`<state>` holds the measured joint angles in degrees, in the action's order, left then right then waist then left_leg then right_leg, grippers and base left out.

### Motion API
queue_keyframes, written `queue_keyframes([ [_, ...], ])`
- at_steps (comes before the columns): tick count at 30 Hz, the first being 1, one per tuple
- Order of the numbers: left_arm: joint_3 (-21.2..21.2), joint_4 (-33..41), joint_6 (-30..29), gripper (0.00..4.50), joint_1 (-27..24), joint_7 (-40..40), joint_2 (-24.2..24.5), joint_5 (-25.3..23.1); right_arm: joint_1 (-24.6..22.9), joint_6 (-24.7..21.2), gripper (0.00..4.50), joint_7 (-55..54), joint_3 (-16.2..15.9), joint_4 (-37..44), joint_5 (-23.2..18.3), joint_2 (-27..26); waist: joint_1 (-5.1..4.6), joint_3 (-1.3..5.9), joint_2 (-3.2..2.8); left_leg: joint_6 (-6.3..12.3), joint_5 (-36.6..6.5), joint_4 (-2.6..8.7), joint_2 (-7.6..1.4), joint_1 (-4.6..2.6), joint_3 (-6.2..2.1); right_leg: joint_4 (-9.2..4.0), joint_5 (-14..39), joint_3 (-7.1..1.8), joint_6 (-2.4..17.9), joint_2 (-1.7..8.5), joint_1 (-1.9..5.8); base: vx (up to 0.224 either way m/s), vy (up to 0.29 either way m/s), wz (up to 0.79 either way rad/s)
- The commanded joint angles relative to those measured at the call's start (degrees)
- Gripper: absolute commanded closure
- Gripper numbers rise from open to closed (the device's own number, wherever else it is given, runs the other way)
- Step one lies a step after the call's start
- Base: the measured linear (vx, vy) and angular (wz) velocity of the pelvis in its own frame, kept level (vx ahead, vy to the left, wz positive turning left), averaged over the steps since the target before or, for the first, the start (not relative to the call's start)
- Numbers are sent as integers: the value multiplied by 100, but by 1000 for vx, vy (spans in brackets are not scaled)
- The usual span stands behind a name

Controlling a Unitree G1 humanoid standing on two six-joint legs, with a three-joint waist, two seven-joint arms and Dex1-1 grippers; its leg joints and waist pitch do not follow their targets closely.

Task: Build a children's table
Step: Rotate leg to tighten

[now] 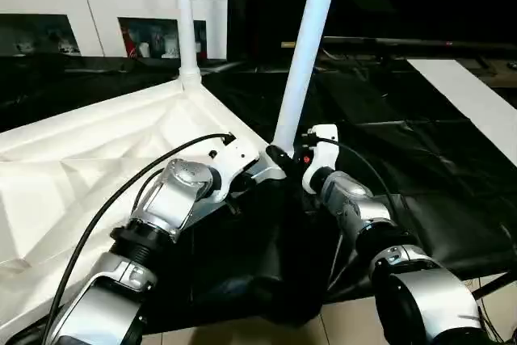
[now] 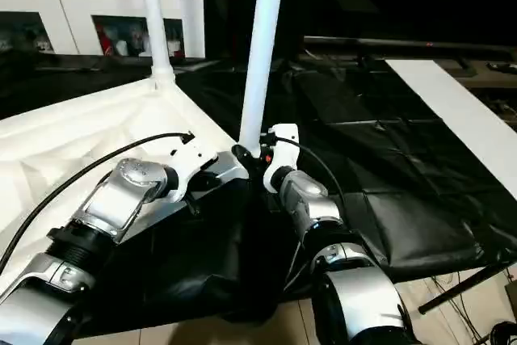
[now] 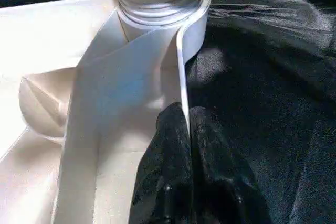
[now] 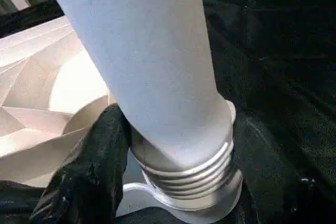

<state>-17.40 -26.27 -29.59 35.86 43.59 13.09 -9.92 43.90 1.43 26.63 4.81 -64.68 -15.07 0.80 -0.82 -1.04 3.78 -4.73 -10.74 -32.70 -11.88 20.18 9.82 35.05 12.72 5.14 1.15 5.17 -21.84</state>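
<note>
A: Head view, nearest first. Right arm [image 1: 420, 288], silver, low right; left arm [image 1: 153, 224] beside it. Right claw [image 1: 284, 159] at base of a leg [image 1: 307, 46]; fingers' state can't tell here.
B: Tabletop?
A: Tabletop [image 1: 73, 167] upside down on black cloth [image 1: 388, 151], ribs up. Second leg [image 1: 184, 14] upright in far corner.
B: Left wrist view?
A: Left claw [image 3: 188, 129] pinched together on tabletop rim, near the socket [image 3: 157, 17].
B: Right wrist view?
A: One finger [image 4: 100, 156] against the leg just above the threads [image 4: 194, 177]; other hidden, grip can't tell.
B: Handling?
A: Prob. light, stiff, smooth plastic; slippery. Hold leg low, near threads; steady top by rim.
</note>
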Motion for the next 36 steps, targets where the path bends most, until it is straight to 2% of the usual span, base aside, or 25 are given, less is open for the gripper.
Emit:
queue_keyframes([
  [1,-352,14,-1,450,-205,310,-50,5,-68,-58,106,-100,115,-298,98,192,49,167,-71,88,-1645,426,-192,5,-31,-521,1442,-321,1065,346,131,0,0,0],
  [3,-366,28,16,450,-220,331,-27,10,-44,-7,80,50,133,-247,73,230,94,198,-85,144,-1367,393,-198,-17,0,-467,891,-330,1207,329,136,0,0,0],
  [4,-376,37,32,450,-226,349,-7,12,-36,27,80,141,146,-204,48,258,106,192,-78,216,-1187,389,-190,12,10,-432,624,-329,1275,316,162,0,0,0],
  [6,-388,53,38,450,-232,364,5,15,-34,53,60,195,153,-188,34,274,142,226,-81,327,-757,359,-189,16,21,-362,45,-326,1391,315,202,0,0,0],
  [8,-413,82,104,450,-246,432,77,18,-112,138,50,675,89,96,30,357,175,252,-67,589,-241,309,-169,43,35,-287,-666,-322,1563,312,251,0,0,0],
  [9,-413,82,104,450,-246,432,77,18,-112,138,32,675,89,96,30,357,191,258,-69,666,-148,294,-164,48,39,-274,-808,-321,1577,313,257,0,0,0],
  [10,-417,80,218,450,-249,521,151,32,-236,192,26,994,-27,374,88,469,214,274,-53,855,108,261,-161,64,41,-235,-1150,-320,1637,313,266,0,0,0],
  [11,-421,79,256,450,-250,560,168,42,-265,197,26,1049,-54,430,101,497,227,273,-51,916,159,255,-157,73,40,-233,-1207,-316,1643,311,267,0,0,0],
  [12,-429,89,378,450,-256,708,267,76,-411,207,26,1349,-177,697,154,651,239,267,-42,961,164,251,-156,70,45,-238,-1200,-313,1641,307,259,0,0,0],
  [13,-432,98,412,450,-260,764,313,87,-474,203,26,1490,-226,809,170,722,255,241,-42,988,10,264,-168,69,50,-262,-962,-307,1603,311,249,0,0,0],
  [14,-462,119,646,450,-284,1053,458,146,-721,187,26,2046,-410,1246,182,963,264,232,-33,919,-165,277,-179,50,51,-289,-632,-304,1571,315,241,0,0,0],
  [16,-468,132,752,450,-302,1219,542,186,-894,151,26,2432,-530,1563,164,1118,294,204,-33,761,-506,308,-194,43,43,-340,-94,-312,1401,310,236,0,0,0],
  [18,-564,212,1282,450,-374,1732,727,329,-1226,-214,26,3212,-675,2243,-114,1351,289,199,-21,694,-622,313,-190,55,33,-355,82,-316,1331,302,243,0,0,0],
  [19,-586,242,1378,450,-393,1862,782,367,-1314,-282,26,3394,-708,2424,-178,1420,302,194,-40,700,-648,321,-184,53,25,-372,97,-313,1301,294,254,0,0,0],
  [21,-614,279,1518,450,-414,2046,867,417,-1440,-375,26,3658,-769,2680,-254,1535,295,209,-36,673,-628,318,-200,34,25,-347,-8,-315,1308,292,233,0,0,0],
  [22,-604,251,1727,450,-408,2227,936,488,-1603,-421,26,4025,-914,2953,-246,1711,300,205,-35,662,-591,315,-200,34,32,-342,-78,-318,1375,298,222,0,0,0],
  [24,-592,254,1755,450,-409,2312,951,534,-1639,-415,26,4122,-969,3008,-228,1758,309,208,-33,651,-566,310,-199,29,35,-327,-113,-319,1397,300,221,0,0,0],
  [26,-571,255,1793,450,-406,2466,978,622,-1699,-392,26,4267,-1062,3111,-177,1834,317,216,-44,638,-442,299,-191,25,38,-309,-255,-318,1451,295,223,0,0,0],
  [31,-594,251,2007,450,-379,2942,1077,801,-1709,-152,26,4241,-1324,3164,266,1895,328,229,-49,636,-309,283,-169,33,38,-281,-443,-321,1496,296,240,0,0,0],
  [35,-593,220,2085,450,-366,3012,1057,817,-1672,-188,26,4250,-1422,3164,340,1878,356,234,-47,627,-297,276,-180,17,43,-266,-517,-323,1525,295,241,0,0,0],
  [36,-590,202,2104,450,-360,3028,1052,811,-1669,-210,43,4268,-1445,3171,328,1880,363,235,-48,627,-296,275,-180,15,42,-264,-523,-324,1525,295,241,0,0,0],
])
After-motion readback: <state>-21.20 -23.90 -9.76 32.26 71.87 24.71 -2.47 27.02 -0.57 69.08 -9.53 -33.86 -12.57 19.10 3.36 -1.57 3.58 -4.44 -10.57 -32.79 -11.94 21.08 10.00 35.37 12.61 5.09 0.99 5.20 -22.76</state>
